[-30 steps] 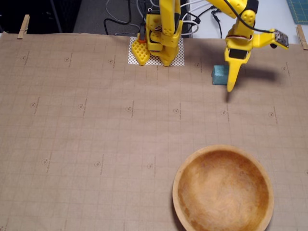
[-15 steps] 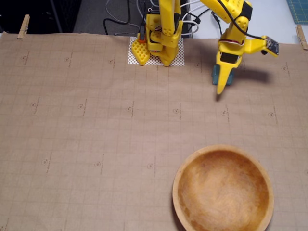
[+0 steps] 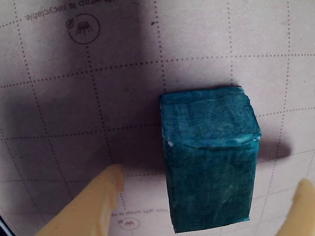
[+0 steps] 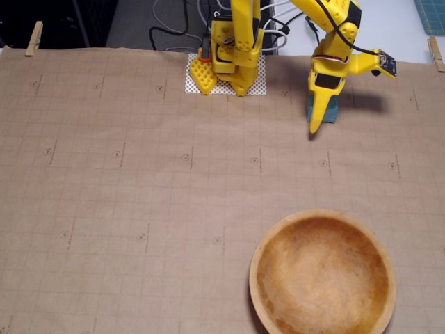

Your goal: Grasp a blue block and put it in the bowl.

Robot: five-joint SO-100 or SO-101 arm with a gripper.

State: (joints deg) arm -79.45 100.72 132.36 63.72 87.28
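Up close, the wrist view shows the rough, foam-like teal-blue block [image 3: 209, 157] standing on gridded brown paper [image 3: 74, 98] between two pale yellow fingers [image 3: 93, 204], spread and not touching it. From the fixed view, the yellow gripper [image 4: 316, 125] hides most of that block [image 4: 332, 110], while only this view shows the round, mottled wooden bowl [image 4: 322, 275] sitting well apart, near the front edge.

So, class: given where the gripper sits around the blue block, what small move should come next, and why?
Probably close the gripper: its fingers sit open on either side of the blue block, which rests on the paper, not yet gripped. The bowl is empty.
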